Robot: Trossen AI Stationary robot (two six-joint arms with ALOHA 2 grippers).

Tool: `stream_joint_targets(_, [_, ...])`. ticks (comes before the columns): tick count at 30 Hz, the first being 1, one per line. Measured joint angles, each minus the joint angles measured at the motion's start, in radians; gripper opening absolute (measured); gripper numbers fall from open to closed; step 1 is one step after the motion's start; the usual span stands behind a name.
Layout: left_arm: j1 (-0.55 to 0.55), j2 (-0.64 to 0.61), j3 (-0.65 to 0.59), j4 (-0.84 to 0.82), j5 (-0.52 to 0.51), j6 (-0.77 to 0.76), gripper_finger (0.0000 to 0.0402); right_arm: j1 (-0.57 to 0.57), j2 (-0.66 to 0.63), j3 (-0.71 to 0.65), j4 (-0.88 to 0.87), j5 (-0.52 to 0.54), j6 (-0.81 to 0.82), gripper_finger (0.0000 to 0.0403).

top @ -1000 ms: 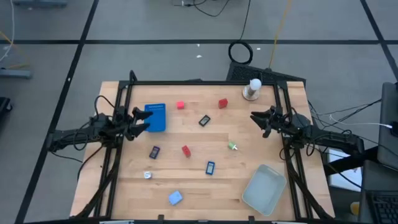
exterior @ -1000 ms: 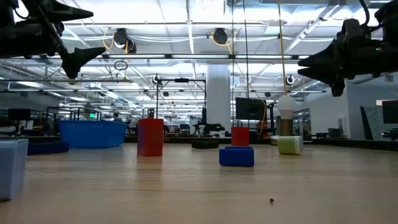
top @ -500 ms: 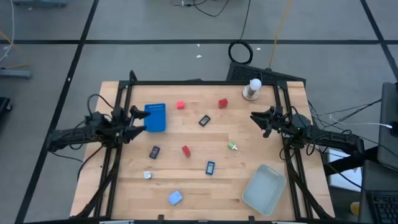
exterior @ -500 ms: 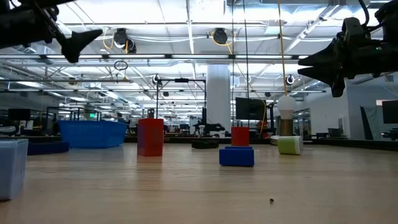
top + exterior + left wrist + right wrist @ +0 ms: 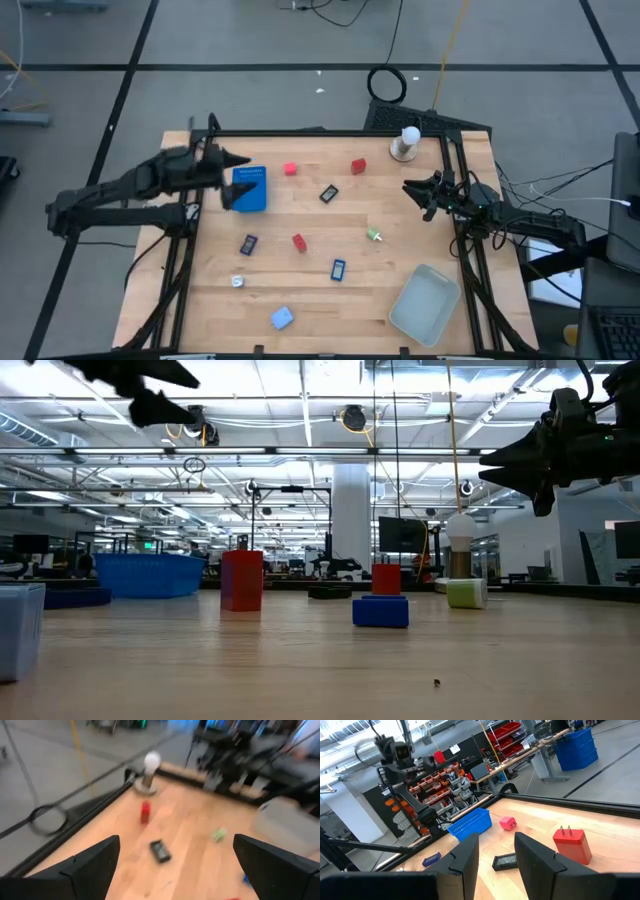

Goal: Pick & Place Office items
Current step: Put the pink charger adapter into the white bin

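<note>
left pincer (image 5: 238,161): released, empty, raised above the desk (image 5: 300,300) at the blue basket's (image 5: 248,188) far-left corner; likely lining up on a first item
right pincer (image 5: 412,191): released, empty, waits well right of basket, near the stand (image 5: 406,144)
items: all loose on desk, none picked; pink block (image 5: 290,169), red plug (image 5: 358,166) and black clip (image 5: 328,194) right of basket; red block (image 5: 298,241), dark piece (image 5: 248,243) and green bit (image 5: 374,236) nearer the front
tray (image 5: 425,303): front right, far from basket, empty; probable drop spot
obstacles: basket sits directly under left pincer; nothing else crowds the items
</note>
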Motion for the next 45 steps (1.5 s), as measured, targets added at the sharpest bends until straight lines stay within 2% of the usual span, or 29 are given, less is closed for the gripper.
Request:
stream_joint_targets(6, [0.054,0.291,0.228,-0.213,0.001,0.049,0.0392,0.0,0.0,0.0,0.0,0.0,-0.037,0.0116])
stream_joint_targets(13, [0.115,0.574,0.44,-0.41,0.007,0.116,0.0392,0.0,0.0,0.0,0.001,0.0,-0.086,0.0116])
stream_joint_targets(19, [0.177,0.791,0.642,-0.551,0.093,0.213,0.0392,0.0,0.0,0.0,0.001,0.0,-0.08,0.0116])
stream_joint_targets(24, [0.238,0.921,0.776,-0.637,0.166,0.279,0.0392,0.0,0.0,0.0,0.002,0.0,-0.079,0.0116])
stream_joint_targets(29, [0.312,0.993,0.832,-0.651,0.287,0.329,0.0392,0.0,0.0,0.0,0.006,-0.001,-0.079,0.0116])
stream_joint_targets(32, [0.353,1.013,0.84,-0.652,0.293,0.344,0.0392,0.0,0.0,0.0,0.01,-0.001,-0.079,0.0116])
stream_joint_targets(36, [0.389,1.038,0.84,-0.658,0.267,0.347,0.0392,0.0,0.0,0.0,0.01,-0.001,-0.081,0.0116])
stream_joint_targets(45, [0.357,1.151,0.84,-0.729,0.096,0.419,0.0392,0.0,0.0,0.0,0.008,-0.001,-0.09,0.0116])
